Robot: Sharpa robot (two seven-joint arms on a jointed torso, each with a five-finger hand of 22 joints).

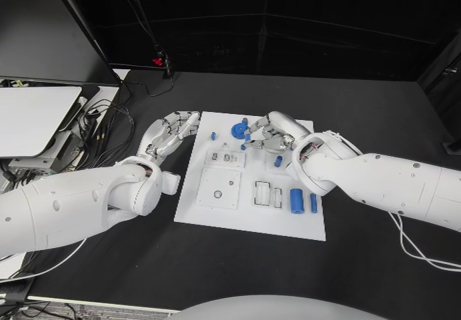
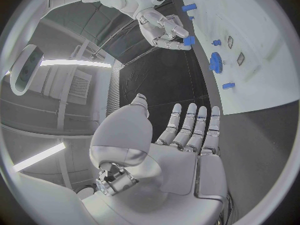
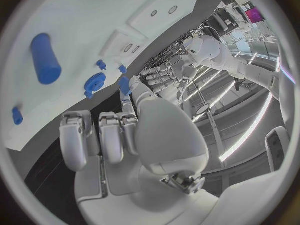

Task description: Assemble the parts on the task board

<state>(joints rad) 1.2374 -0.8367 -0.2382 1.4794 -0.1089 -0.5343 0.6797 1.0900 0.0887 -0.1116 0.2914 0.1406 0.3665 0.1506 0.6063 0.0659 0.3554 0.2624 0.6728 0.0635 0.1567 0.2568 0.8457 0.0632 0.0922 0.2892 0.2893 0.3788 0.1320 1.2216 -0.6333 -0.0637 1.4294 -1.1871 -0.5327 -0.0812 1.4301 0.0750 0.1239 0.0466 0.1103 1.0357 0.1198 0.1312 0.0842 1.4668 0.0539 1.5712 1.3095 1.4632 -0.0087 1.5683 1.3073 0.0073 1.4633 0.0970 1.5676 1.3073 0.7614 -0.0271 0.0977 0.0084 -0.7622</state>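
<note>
The white task board [image 1: 252, 223] lies mid-table. A blue gear [image 1: 239, 130] stands near its far edge, a short blue peg [image 1: 278, 161] sits mid-board, and two blue cylinders [image 1: 297, 200] lie at its right side. My right hand [image 1: 274, 132] hovers over the far part of the board, beside the gear, and pinches a small blue part [image 2: 189, 40] at its fingertips; the right wrist view shows that part [image 3: 124, 85] too. Just off the board's left edge, my left hand [image 1: 171, 133] is held with fingers spread and nothing in them. The gear [image 2: 215, 62] also shows in the left wrist view.
A white box [image 1: 34, 117] and a bundle of cables [image 1: 101, 123] sit at the table's left rear. A dark stand [image 1: 163, 63] rises behind the board. White inset blocks [image 1: 219, 188] with slots take up the board's left half.
</note>
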